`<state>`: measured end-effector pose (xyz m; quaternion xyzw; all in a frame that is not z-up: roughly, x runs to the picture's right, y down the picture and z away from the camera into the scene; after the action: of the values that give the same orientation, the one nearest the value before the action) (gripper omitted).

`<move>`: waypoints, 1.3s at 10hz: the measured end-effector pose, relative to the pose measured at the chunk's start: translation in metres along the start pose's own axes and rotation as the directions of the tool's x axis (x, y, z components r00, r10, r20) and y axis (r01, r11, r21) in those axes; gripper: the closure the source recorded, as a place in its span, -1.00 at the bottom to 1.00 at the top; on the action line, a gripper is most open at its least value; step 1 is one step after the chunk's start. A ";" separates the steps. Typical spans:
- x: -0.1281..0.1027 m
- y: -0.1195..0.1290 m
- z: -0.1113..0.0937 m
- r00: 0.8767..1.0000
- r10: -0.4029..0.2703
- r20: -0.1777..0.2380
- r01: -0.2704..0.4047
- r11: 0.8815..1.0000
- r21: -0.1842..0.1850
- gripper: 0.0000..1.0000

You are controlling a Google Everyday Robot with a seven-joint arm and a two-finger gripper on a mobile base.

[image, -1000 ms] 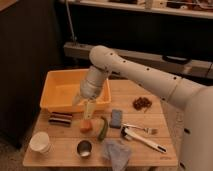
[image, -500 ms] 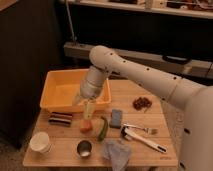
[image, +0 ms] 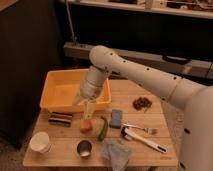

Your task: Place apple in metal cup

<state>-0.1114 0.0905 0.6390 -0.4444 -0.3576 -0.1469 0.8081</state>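
Hanging high over the wooden table (image: 161, 119) at centre left of the frame, the gripper (image: 88, 109) points down from the white arm, just in front of the yellow tub (image: 54, 96). Whether it is open or closed I cannot tell, and it carries nothing I can see. The apple (image: 86, 126) lies on the table right below it, with a green vegetable (image: 102, 129) beside it on the right. The metal cup (image: 84, 148) stands upright nearer the bottom edge, just below the apple and apart from it. Left of that sits a white paper cup (image: 40, 142), right of it a crumpled cloth (image: 117, 153). A blue sponge (image: 116, 118) and a fork (image: 141, 129) lie further right.
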 end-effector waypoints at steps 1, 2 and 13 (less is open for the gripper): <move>0.000 0.000 0.000 1.000 0.000 0.000 0.000 1.000 0.000 -0.33; 0.000 0.000 0.000 1.000 -0.001 -0.001 0.001 1.000 0.001 -0.33; 0.029 0.001 0.009 0.866 -0.403 -0.296 0.433 0.900 0.042 -0.33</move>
<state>-0.0950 0.1006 0.6620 -0.2871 -0.3350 -0.3604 0.8219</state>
